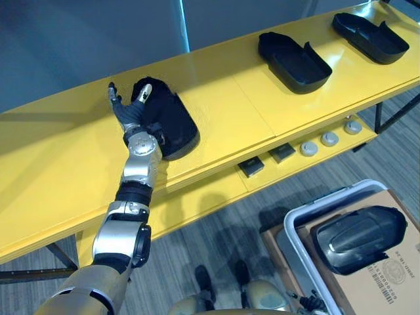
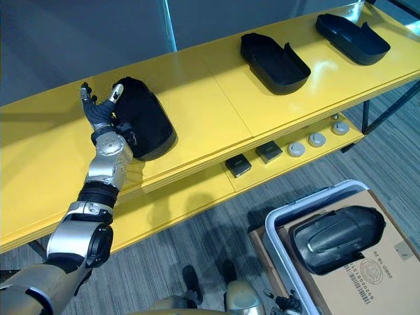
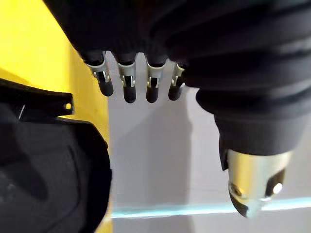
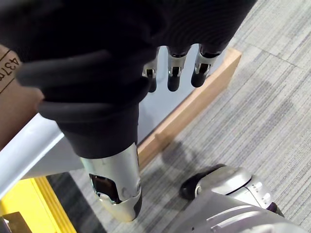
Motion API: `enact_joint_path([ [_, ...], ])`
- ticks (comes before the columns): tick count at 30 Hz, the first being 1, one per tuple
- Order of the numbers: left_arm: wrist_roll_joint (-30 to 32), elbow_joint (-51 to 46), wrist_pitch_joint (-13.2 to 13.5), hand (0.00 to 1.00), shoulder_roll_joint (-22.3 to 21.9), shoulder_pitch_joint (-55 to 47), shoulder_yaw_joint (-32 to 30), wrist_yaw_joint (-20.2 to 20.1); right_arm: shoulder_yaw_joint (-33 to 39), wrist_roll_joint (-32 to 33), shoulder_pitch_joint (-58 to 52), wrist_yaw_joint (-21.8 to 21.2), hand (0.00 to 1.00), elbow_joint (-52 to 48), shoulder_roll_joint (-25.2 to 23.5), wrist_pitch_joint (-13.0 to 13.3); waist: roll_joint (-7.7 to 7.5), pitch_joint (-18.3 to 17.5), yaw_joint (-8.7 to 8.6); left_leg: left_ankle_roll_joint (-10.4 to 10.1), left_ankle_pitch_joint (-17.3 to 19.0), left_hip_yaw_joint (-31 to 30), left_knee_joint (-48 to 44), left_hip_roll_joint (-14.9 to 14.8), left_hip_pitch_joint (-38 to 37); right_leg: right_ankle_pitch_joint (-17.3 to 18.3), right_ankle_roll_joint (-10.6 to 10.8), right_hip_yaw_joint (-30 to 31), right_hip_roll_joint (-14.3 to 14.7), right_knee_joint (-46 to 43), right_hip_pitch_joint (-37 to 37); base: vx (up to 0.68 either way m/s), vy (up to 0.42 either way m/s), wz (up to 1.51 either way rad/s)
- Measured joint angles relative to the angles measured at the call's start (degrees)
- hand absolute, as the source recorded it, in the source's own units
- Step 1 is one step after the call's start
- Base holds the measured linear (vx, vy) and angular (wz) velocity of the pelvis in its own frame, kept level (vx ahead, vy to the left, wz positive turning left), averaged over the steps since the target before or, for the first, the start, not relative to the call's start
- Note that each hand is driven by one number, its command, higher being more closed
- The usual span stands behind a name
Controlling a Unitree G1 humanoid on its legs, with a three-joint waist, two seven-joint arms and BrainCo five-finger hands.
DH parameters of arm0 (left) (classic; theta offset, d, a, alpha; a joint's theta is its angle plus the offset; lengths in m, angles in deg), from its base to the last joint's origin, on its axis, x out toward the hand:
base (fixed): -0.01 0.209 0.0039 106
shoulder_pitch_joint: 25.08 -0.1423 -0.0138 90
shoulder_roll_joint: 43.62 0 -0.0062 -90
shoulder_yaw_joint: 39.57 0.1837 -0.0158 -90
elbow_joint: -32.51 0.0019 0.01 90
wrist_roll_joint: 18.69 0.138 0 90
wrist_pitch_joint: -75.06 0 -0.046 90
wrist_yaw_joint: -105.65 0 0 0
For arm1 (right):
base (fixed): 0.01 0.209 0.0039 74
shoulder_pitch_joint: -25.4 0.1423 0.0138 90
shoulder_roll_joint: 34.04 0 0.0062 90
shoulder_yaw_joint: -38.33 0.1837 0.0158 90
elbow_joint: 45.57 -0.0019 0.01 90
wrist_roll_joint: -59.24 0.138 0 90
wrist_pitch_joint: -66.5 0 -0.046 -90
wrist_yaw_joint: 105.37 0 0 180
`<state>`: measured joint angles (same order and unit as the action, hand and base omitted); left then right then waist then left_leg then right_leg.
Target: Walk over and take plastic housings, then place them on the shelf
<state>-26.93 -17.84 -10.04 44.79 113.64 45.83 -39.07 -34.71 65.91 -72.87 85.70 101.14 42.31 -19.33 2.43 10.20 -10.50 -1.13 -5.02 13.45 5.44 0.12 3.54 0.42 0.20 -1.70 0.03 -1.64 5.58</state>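
Our left hand [image 1: 129, 110] lay spread, fingers straight, against the nearest housing [image 1: 172, 123] on the yellow shelf [image 1: 230, 111]. Withdrawing carelessly might have dragged it off (it sat close to the front edge). Our right hand [image 4: 172, 73] hung relaxed. We counted three housings shelved and one spare housing [image 1: 357, 237] in the bin [image 1: 341, 194].

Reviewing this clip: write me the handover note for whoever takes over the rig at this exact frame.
Left hand: open, fingers straight, at the left end of the left housing on the yellow shelf, not curled round it.
Right hand: open, holding nothing, low beside the white bin.
Done: three housings lie on the shelf top: the left one, the middle housing and the right housing.
Left: the boxed housing lies on cardboard in the bin and is not yet shelved.
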Motion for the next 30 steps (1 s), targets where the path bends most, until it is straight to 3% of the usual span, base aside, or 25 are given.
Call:
enact_joint_path([
  [3,0.47,-3.17,-0.07,0.00,0.00,-0.69,0.63,0.08,0.01,0.02,0.00,0.00,0.00,0.30,0.19,0.37,0.04,0.02,0.04,0.00,0.00,-0.20,0.00,0.02,-0.04,-0.43,-0.04,-0.08,0.00,0.77,-0.45,0.01,0.005,0.03],
  [5,3.51,-17.09,0.02,0.00,-0.03,-5.25,4.15,1.03,0.08,0.19,-0.07,0.01,0.00,0.79,0.36,0.60,0.23,0.13,0.24,0.02,0.00,-0.68,0.00,0.10,0.26,-0.48,-0.06,0.01,-0.02,0.94,-0.36,0.02,0.008,0.05],
  [10,13.86,-38.90,0.79,0.00,-3.06,-16.13,10.65,1.04,0.56,0.73,-0.08,-0.01,0.00,1.51,0.41,0.86,0.48,0.13,0.66,0.04,0.01,-1.24,0.00,0.20,0.25,-0.46,-0.07,-0.29,-0.05,1.04,-0.93,0.02,0.005,0.05],
  [11,16.26,-41.58,0.86,1.00,-4.39,-19.12,12.24,0.80,0.76,0.86,-0.17,-0.01,0.00,1.60,0.42,0.87,0.72,0.14,0.64,0.06,0.00,-1.72,-0.01,0.26,0.21,-0.46,-0.07,-0.75,-0.11,1.18,-1.21,0.02,0.006,0.14],
  [14,22.38,-45.09,0.94,1.00,-7.33,-26.53,15.92,-1.29,1.35,1.72,-0.37,-0.07,0.00,2.74,0.43,0.99,0.95,0.06,1.04,0.07,0.00,-2.38,-0.01,0.24,0.13,-0.44,-0.07,-1.30,-0.09,1.24,-1.50,0.00,0.007,0.12],
  [19,28.32,-45.11,1.05,1.00,-7.71,-35.97,20.30,-4.95,2.30,1.71,-0.75,-0.11,0.00,2.63,0.62,0.90,1.57,-0.31,2.20,0.08,-0.02,-2.73,0.04,0.18,-0.71,-0.45,-0.05,-2.10,-0.07,1.71,-2.51,-0.01,0.004,0.08],
  [23,31.61,-41.95,1.07,1.00,-7.58,-37.41,21.10,-7.39,2.12,1.70,-0.76,-0.12,0.00,2.63,1.05,0.88,1.82,-0.49,3.31,0.06,0.00,-2.91,0.24,0.05,-0.59,-0.46,-0.02,-2.65,0.03,2.00,-2.60,-0.01,0.004,0.03],
  [30,33.13,-32.70,0.31,1.00,-7.42,-37.55,22.47,-10.44,0.43,1.70,-0.66,-0.08,0.00,2.60,1.38,0.84,1.53,-1.04,3.36,0.08,-0.01,-3.05,0.21,0.03,-0.05,-1.11,0.18,-2.67,0.13,3.55,-2.81,0.02,0.005,-0.01],
])
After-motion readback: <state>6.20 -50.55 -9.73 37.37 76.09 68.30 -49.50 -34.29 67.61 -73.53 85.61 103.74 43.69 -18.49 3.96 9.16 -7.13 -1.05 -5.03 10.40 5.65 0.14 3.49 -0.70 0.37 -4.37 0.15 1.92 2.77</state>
